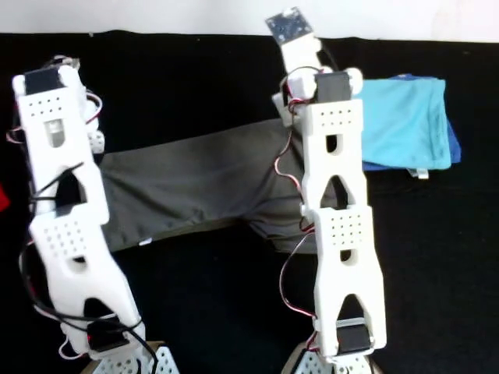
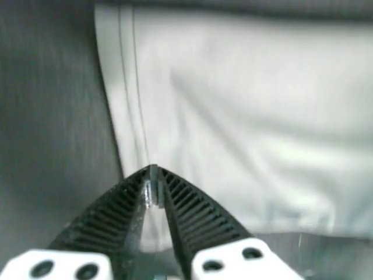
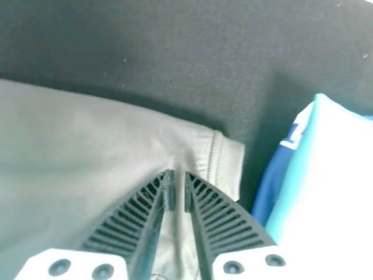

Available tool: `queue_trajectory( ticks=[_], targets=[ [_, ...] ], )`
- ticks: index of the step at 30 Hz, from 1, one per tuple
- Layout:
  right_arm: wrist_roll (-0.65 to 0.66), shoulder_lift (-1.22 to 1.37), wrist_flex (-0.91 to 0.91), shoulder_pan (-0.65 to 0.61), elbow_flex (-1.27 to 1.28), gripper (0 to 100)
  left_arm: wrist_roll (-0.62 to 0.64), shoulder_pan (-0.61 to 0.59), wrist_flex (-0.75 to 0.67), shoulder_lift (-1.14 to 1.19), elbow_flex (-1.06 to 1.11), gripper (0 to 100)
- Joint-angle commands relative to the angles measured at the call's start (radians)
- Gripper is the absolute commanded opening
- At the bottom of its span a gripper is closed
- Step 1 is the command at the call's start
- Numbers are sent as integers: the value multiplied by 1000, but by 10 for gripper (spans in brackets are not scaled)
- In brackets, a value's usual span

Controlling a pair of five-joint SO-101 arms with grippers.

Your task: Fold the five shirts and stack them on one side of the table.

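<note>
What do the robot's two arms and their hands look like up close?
Both the left arm and right arm are white plastic shells with cut-out slots and dotted hole grids, black motors at the joints, and red, black and white wires. The left hand and right hand each have black ribbed, wedge-shaped fingers on white bases.

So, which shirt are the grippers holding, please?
The grey shirt, pinched by the left gripper and right gripper; turquoise shirt and blue shirt lie stacked aside.
</note>
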Motion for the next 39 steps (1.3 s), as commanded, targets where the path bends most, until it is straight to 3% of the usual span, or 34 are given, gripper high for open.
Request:
queue_trajectory(
  ticks=[1, 7, 14, 17, 23, 29, 33, 39],
  targets=[
    [-18, -28, 19, 21, -47, 43, 3, -10, -68, -271, 355, 9],
    [-83, -314, 21, -13, 263, 43, -37, -24, -410, -481, 921, 9],
    [-81, -796, -2, -101, 1132, 41, -32, -77, -760, -610, 1317, 9],
    [-81, -931, -113, -160, 1478, 41, -32, -77, -868, -627, 1422, 9],
    [-81, -1078, -481, -268, 2031, 41, -31, -76, -896, -648, 1446, 8],
    [-81, -1078, -753, -263, 2236, 41, 77, -76, -899, -647, 1457, 8],
    [-81, -1078, -796, -274, 2272, 41, 77, -76, -910, -648, 1460, 8],
    [-81, -1096, -679, -341, 2236, 41, 78, -76, -911, -648, 1460, 8]
  ],
)
